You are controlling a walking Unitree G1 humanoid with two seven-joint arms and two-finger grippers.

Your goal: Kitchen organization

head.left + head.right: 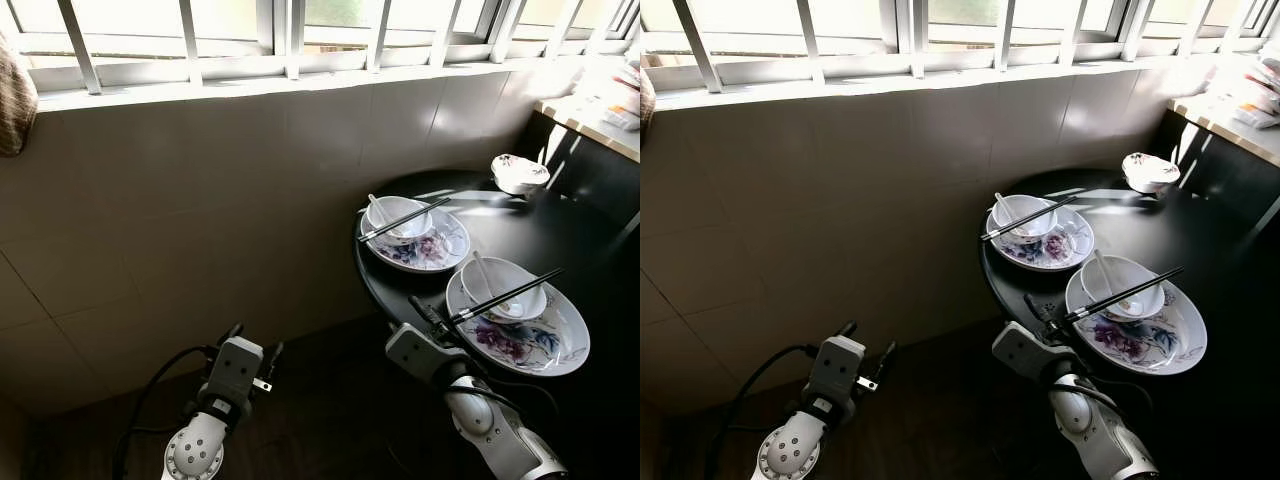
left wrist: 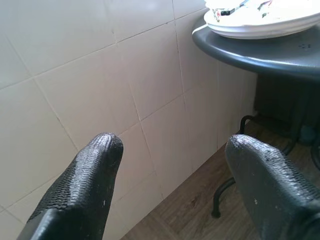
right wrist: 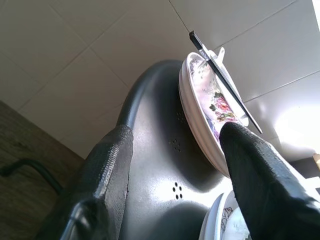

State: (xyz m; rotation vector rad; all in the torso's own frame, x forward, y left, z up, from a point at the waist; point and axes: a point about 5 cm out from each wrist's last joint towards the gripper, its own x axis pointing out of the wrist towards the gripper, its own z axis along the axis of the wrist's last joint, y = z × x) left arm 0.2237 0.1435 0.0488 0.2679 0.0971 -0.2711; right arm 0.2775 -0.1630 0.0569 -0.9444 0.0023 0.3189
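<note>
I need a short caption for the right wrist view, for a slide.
Open right gripper over the black table's edge, facing a floral plate with black chopsticks across it.

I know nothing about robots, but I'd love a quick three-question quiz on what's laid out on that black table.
1. True or false: each floral plate carries a bowl with chopsticks laid across it.
2. Which item stands farthest from the robot: A) the near plate, B) the small upright bowl, C) the far plate?
3. Fill in: the right pincer is at the black table edge beside the near plate, its fingers ____.

Key: 1 true; 2 B; 3 open.
</note>
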